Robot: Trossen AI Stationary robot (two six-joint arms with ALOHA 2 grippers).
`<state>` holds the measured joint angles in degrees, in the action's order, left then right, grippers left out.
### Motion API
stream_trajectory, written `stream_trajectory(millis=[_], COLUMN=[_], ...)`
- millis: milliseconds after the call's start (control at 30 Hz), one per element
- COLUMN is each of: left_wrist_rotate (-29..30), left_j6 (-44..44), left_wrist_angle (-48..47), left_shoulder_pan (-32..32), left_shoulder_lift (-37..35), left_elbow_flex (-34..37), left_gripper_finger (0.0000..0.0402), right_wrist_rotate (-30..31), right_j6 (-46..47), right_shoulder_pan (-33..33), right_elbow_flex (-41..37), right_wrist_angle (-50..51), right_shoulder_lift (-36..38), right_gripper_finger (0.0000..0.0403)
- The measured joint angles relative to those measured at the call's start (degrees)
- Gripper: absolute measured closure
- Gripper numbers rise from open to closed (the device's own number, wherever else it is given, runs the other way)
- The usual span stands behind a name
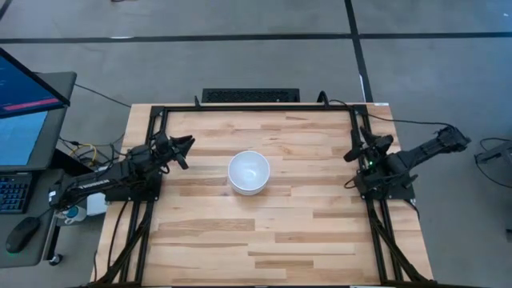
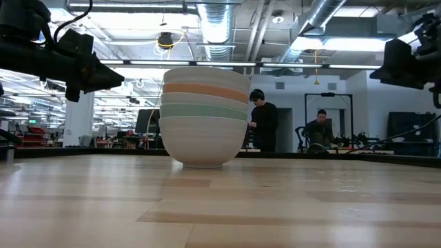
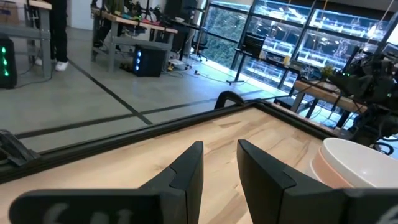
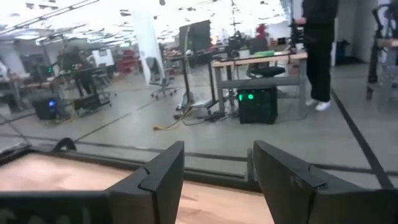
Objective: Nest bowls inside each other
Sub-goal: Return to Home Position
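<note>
The bowls stand nested in one stack [image 1: 249, 173] at the table's middle, its base on the wood. In the low view the stack [image 2: 204, 114] shows a white bowl at the bottom, a mint green band, an orange band and white rims on top. The left wrist view catches the stack's top [image 3: 360, 167] off to one side. My left gripper [image 1: 186, 150] hovers mostly shut near the table's left edge, raised above the table. My right gripper [image 1: 354, 152] hovers open at the right edge. Neither touches anything.
A black frame rail [image 1: 256, 108] runs along the table's far edge and down both sides. A monitor, keyboard and mouse sit left of the table [image 1: 24, 120]. Two people stand in the room beyond [image 2: 262, 120]. Bare wood surrounds the stack.
</note>
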<state>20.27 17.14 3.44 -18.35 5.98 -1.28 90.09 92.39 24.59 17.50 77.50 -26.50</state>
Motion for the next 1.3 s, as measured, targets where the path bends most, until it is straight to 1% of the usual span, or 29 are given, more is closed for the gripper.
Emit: stream_trajectory(millis=[67,167,233,367,433,533,633,733,867,933,1000,1033,1100,1167,1200,1233,1300], left_wrist_rotate=[0.03,0.07,0.41,1.70,2.27,3.01,3.02,3.02,3.08,3.25,3.65,3.80,3.94,4.16,4.20,4.20,4.20], left_j6=[0.01,-0.53,-1.10,-1.50,-1.50,-1.49,-1.49,-1.50,-1.50,-1.50,-1.50,-1.50,-1.50,-1.50,-1.50,-1.50,-1.50], left_wrist_angle=[0.07,0.02,0.04,0.04,0.04,0.07,0.07,0.11,0.04,0.02,0.04,0.04,0.09,0.09,0.09,0.09,0.09], left_shoulder_pan=[-0.01,0.00,0.00,-0.01,-0.02,-0.02,0.00,0.00,-0.02,-0.02,-0.02,-0.02,-0.02,-0.01,-0.02,-0.01,0.00], left_shoulder_lift=[0.00,0.02,0.02,0.02,0.02,0.02,0.02,0.02,0.02,0.02,0.02,0.02,0.02,0.02,0.02,0.02,0.02], left_elbow_flex=[0.00,-0.02,-0.02,-0.02,-0.02,-0.02,-0.02,-0.04,-0.04,-0.04,-0.04,-0.04,-0.04,-0.04,-0.04,-0.04,-0.06], left_gripper_finger=[0.0313,0.0313,0.0313,0.0313,0.0313,0.0313,0.0313,0.0313,0.0313,0.0313,0.0313,0.0313,0.0313,0.0313,0.0313,0.0313,0.0313], right_wrist_rotate=[0.02,-0.54,-2.85,-0.40,-0.29,-0.09,-0.32,-1.36,-4.64,-4.47,-2.71,-1.03,-0.27,-0.21,-0.20,-0.18,-0.18], right_j6=[-2.89,-6.38,-2.71,10.13,11.54,11.13,10.90,9.99,6.75,6.96,7.54,8.71,12.24,13.84,12.64,8.70,-3.07], right_shoulder_pan=[0.29,-0.66,-0.98,-1.00,-0.50,2.27,7.62,14.96,25.41,31.18,37.06,39.95,45.21,47.05,46.94,46.16,43.24], right_elbow_flex=[-0.81,-2.10,-2.12,-1.65,-1.35,-0.38,1.70,5.01,8.72,8.79,8.79,8.79,8.89,9.90,10.50,11.14,13.10], right_wrist_angle=[-1.30,-6.37,-7.87,-8.83,-10.00,-12.17,-13.53,-14.54,-13.87,-13.56,-13.75,-13.73,-13.72,-14.87,-16.45,-18.27,-23.00], right_shoulder_lift=[-0.02,-0.04,-0.11,-0.01,-0.03,-0.03,-0.01,0.00,0.32,0.99,2.17,2.64,3.40,3.67,3.67,3.40,3.06], right_gripper_finger=[0.0188,0.0188,0.0188,0.0188,0.0188,0.0188,0.0188,0.0188,0.0188,0.0188,0.0188,0.0188,0.0188,0.0188,0.0188,0.0188,0.0188])
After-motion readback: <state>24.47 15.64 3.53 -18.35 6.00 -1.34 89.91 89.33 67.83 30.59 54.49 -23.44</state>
